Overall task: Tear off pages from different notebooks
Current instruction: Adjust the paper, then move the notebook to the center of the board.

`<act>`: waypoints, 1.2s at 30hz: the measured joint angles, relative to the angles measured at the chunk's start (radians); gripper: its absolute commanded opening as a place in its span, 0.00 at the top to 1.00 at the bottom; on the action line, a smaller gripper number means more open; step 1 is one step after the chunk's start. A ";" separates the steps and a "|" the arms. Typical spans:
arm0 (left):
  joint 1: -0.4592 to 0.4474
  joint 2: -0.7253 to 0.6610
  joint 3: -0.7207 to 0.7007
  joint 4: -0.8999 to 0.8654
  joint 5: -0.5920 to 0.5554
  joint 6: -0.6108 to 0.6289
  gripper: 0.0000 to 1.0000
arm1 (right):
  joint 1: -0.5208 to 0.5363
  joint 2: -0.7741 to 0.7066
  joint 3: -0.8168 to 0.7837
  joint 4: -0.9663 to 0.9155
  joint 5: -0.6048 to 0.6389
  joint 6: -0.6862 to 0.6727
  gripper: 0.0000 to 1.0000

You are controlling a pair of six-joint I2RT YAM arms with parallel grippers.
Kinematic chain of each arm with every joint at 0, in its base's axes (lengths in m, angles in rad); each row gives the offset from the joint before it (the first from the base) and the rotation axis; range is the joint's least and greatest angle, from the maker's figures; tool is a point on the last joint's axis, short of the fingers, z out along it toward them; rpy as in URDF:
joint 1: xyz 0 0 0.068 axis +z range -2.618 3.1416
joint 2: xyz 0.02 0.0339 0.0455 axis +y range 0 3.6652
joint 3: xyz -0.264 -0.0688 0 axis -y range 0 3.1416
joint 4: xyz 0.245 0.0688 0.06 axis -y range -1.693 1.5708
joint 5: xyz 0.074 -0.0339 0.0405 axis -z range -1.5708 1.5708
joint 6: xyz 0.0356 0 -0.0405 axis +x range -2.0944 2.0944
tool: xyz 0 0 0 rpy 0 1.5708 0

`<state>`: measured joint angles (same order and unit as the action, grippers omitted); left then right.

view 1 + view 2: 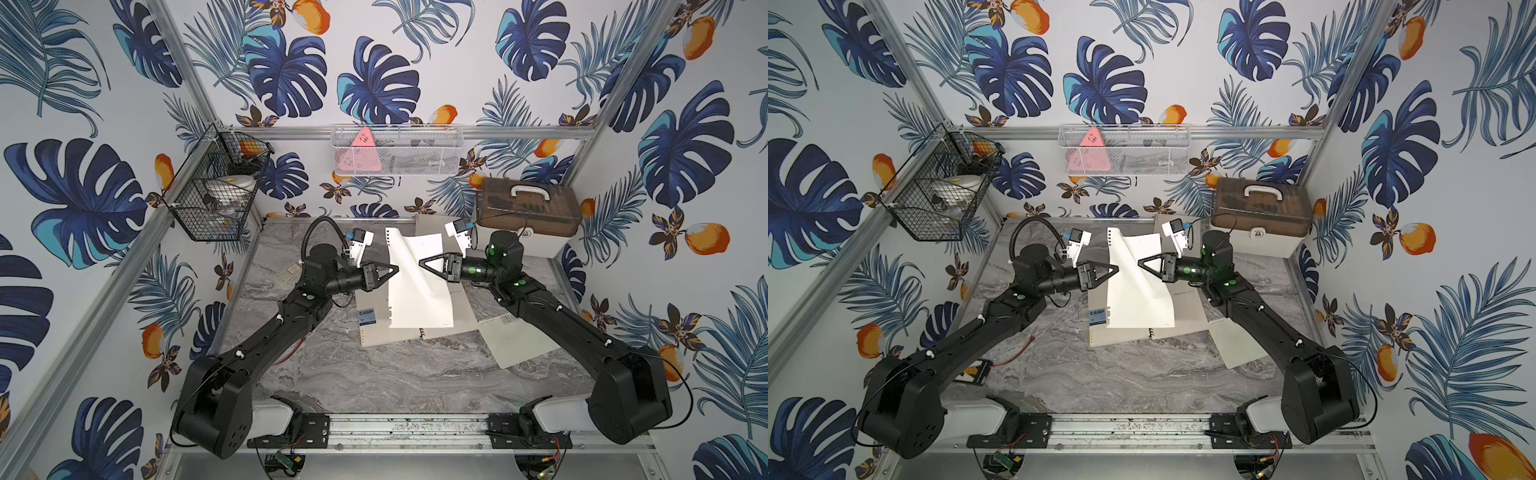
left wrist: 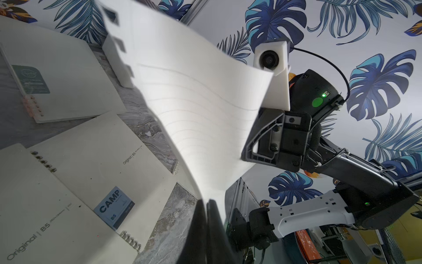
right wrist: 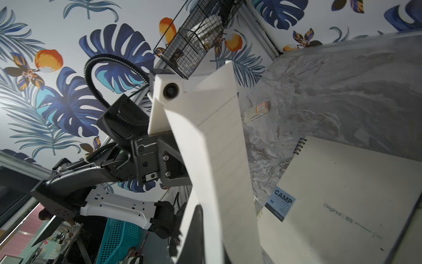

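Note:
A white lined page (image 1: 415, 291) (image 1: 1133, 299) with punched holes along one edge hangs curled above the table between both arms. My left gripper (image 1: 397, 270) (image 2: 206, 205) is shut on its left edge. My right gripper (image 1: 420, 262) (image 3: 201, 219) is shut on the middle of the sheet. The sheet (image 2: 201, 109) (image 3: 219, 148) bows between them. Below lie cream notebooks: one with a blue CAMP label (image 1: 372, 334) (image 2: 96, 160) (image 3: 342, 194), a second (image 1: 463, 311) overlapping it, and, at the back, a third with a teal-green label (image 2: 68, 75) (image 1: 515, 336).
A white box with a brown lid (image 1: 528, 216) stands at the back right, with another flat cover (image 1: 428, 224) beside it. A black wire basket (image 1: 216, 187) and a white mesh basket (image 1: 397, 149) hang on the walls. A small card (image 1: 289, 274) lies on the left of the marble table (image 1: 374, 382).

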<state>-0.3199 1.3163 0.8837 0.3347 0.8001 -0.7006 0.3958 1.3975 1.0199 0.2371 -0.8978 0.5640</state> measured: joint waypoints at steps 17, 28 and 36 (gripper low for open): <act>0.411 0.031 0.077 -0.438 -0.275 -0.094 1.00 | 0.422 -0.056 -0.068 -0.437 0.584 -0.446 0.34; 0.477 -0.051 0.246 -0.696 -0.431 -0.086 1.00 | 0.662 0.291 0.001 -0.718 1.046 -0.628 0.11; 0.490 -0.073 0.225 -0.760 -0.457 -0.082 1.00 | 0.498 0.365 0.038 -0.723 1.008 -0.597 0.05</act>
<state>0.1703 1.2430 1.1091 -0.4255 0.3428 -0.7830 0.8936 1.7630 1.0580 -0.4858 0.1101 -0.0334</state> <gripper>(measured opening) 0.058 0.968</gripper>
